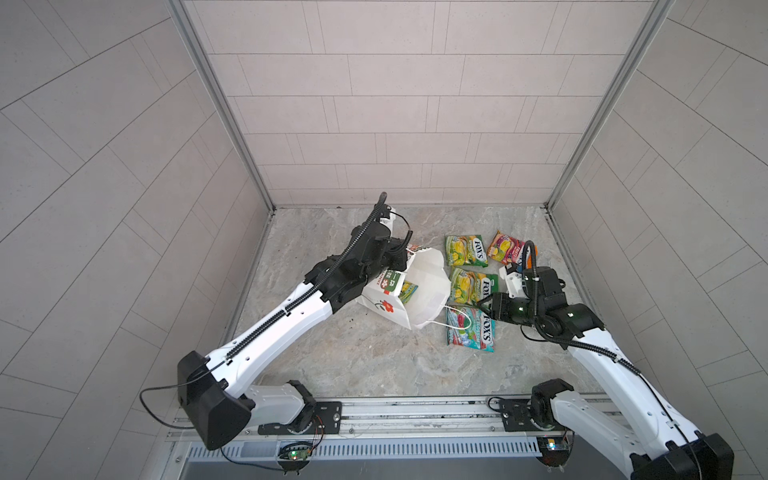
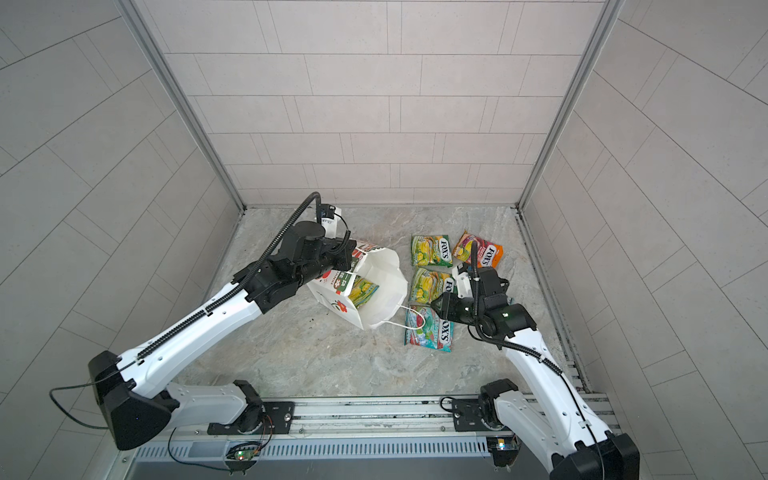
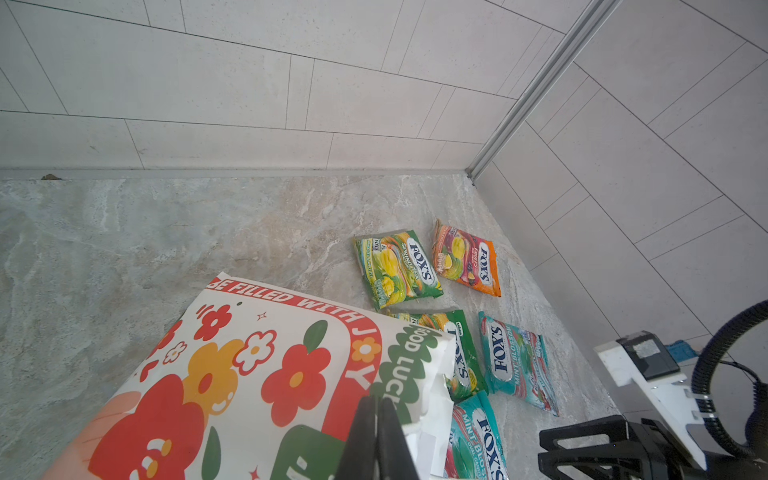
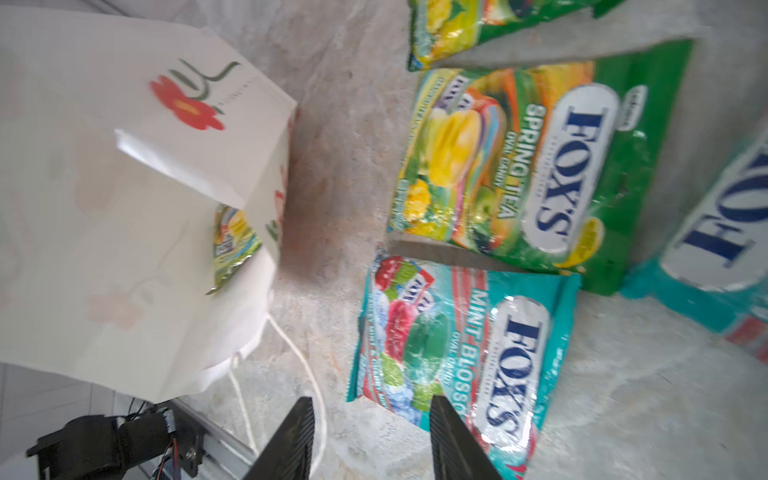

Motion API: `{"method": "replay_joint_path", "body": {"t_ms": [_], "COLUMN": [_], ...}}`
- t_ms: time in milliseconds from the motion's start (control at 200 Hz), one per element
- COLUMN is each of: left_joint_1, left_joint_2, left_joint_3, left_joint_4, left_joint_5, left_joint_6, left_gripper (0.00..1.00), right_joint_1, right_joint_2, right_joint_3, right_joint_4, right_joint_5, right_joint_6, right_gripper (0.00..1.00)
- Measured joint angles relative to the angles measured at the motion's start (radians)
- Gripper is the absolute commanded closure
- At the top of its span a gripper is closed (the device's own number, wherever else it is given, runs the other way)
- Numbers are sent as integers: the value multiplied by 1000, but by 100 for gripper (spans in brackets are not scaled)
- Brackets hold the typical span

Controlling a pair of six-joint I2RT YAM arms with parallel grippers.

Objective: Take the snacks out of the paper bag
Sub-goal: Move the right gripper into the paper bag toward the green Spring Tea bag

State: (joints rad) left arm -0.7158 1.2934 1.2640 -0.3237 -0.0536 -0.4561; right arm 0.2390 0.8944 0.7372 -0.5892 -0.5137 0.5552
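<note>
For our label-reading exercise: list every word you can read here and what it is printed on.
"FOX'S SPRING TEA OVAL CANDY": green packet.
"FOX'S MINT BLOSSOM OVAL CANDY": teal packets.
"FOX'S": orange packet; flavour word blurred.
"E FILLED WITH J", "OOD LUC", partly hidden: paper bag.
Other small print: unreadable.

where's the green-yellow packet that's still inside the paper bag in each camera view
Top view: the green-yellow packet lies just inside the open mouth of the paper bag.
Top view: same spot, inside the mouth.
Left wrist: not visible; the bag's flower-printed face hides it.
Right wrist: it peeks out of the mouth, under the folded rim.
Shared landmark: the paper bag itself, in all four views.
</note>
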Motion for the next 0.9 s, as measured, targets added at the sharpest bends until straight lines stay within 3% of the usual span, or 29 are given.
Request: {"method": "replay_joint_path", "body": {"t_ms": [445, 901], "left_joint_1": [0, 0], "left_joint_2": [4, 16], "left_joint_3": [-19, -47], "left_joint_4": [109, 236], "left_joint_5": [58, 32], "left_joint_6": [-74, -158], "left_gripper": [100, 100], "right_joint_1": [334, 410], "right_joint_2": [161, 488], "right_joint_3": [85, 224], "right_joint_4": [230, 295], "right_joint_5": [-2, -7], "right_joint_6": [85, 94], "right_gripper": [60, 65]}}
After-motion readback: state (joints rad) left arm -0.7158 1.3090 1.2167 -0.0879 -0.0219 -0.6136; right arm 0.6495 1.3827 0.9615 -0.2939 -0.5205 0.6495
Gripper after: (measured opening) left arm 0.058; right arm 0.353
